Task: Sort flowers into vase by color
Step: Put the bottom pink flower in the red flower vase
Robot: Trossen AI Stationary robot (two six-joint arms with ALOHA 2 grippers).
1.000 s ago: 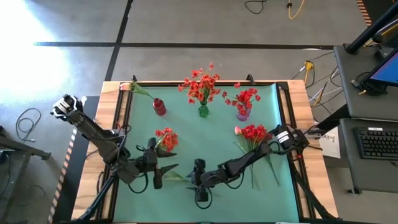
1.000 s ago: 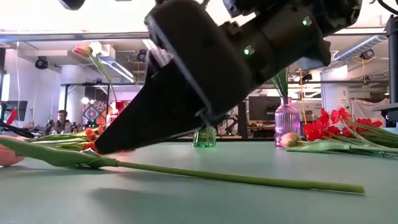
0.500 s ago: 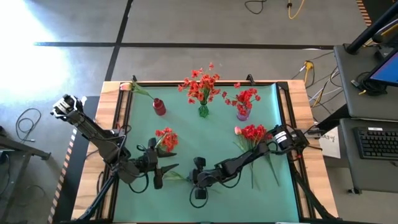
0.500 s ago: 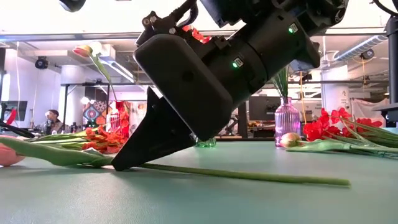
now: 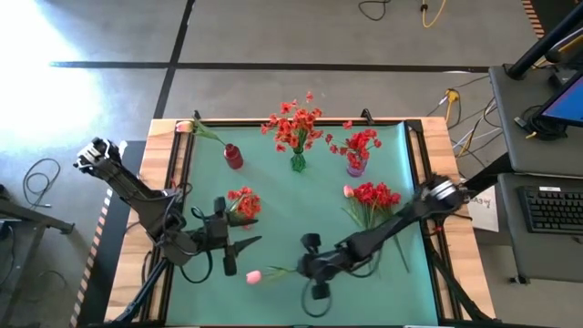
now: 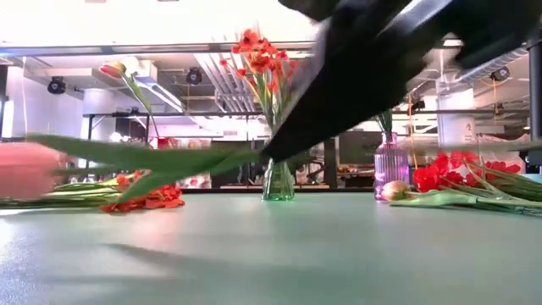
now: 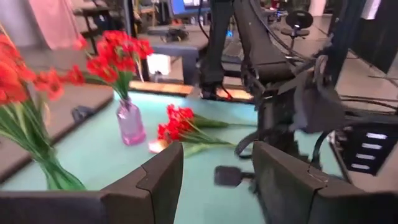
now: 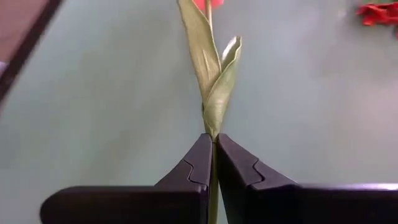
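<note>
My right gripper (image 5: 305,270) is shut on a pink tulip (image 5: 255,275) near the table's front middle; its bud (image 6: 21,169) and leaves (image 6: 152,158) hang above the mat. My left gripper (image 5: 228,251) stands open at the front left, with nothing between its fingers (image 7: 211,180). At the back, the red vase (image 5: 233,157) holds a tulip. The green vase (image 5: 298,163) holds orange-red flowers and the purple vase (image 5: 355,168) deep red ones. An orange-red bunch (image 5: 242,202) and a deep red bunch (image 5: 372,195) with a pink bud (image 5: 348,191) lie on the mat. My right gripper pinches the tulip's green stem (image 8: 212,138) between its two fingertips, just below where the leaves (image 8: 214,81) branch off. The fingers slant down from the table's right side. The flower sticks out toward the left, roughly level, lifted clear of the mat.
The green mat (image 5: 273,219) is bordered by a wooden table frame (image 5: 437,137). The three vases stand in a row along the far edge. Bare mat lies between the bunches and in front of my right gripper.
My right gripper has shut on the tulip's stem, then risen and moved a little toward the table's right edge. The tulip, which lay flat on the mat, is now lifted clear, its bud and leaves off the surface.
</note>
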